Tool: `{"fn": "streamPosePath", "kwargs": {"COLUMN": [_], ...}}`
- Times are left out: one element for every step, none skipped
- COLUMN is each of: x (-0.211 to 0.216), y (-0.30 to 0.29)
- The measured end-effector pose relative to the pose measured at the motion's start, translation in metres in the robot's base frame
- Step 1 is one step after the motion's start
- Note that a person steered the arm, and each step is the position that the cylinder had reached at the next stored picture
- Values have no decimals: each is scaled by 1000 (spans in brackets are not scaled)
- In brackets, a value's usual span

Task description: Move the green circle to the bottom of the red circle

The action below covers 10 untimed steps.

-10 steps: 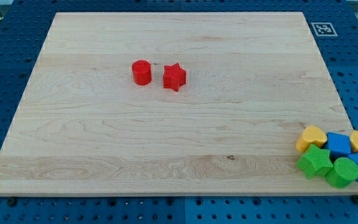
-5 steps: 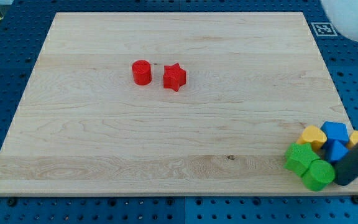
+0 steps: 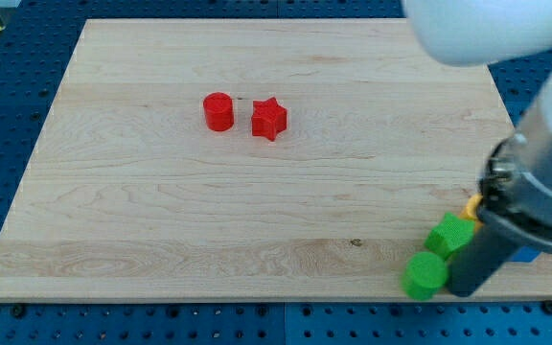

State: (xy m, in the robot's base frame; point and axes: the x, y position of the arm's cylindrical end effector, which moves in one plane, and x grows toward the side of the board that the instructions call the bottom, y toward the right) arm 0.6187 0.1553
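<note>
Green circle point(image 3: 425, 275) near the worktop point(image 3: 257, 211) bottom edge, far down and to the view's right of the red circle point(image 3: 218, 111). Likely light, rigid, sliding readily; best pushed through its centre, or else prone to roll off line. No hand here, just a rod: my tip point(image 3: 461, 290) just right of the green circle, seemingly touching. Arm leaning in from upper right.

Arm point(image 3: 544, 144): big white rounded shell at top, blurred. Below it a grey cylinder section w/ a black ring and a small shiny bit on its left edge. Ends in a straight dark rod; my tip point(image 3: 460, 293) is plain, rounded, no markings visible.
</note>
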Motion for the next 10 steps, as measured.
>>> {"fn": "streamPosePath", "kwargs": {"x": [0,0,-1,-1,-4,-31,-67,-99,-107,-112], "y": [-59,-111,-129,-184,-244,-262,-262,-267,-316,-342]}}
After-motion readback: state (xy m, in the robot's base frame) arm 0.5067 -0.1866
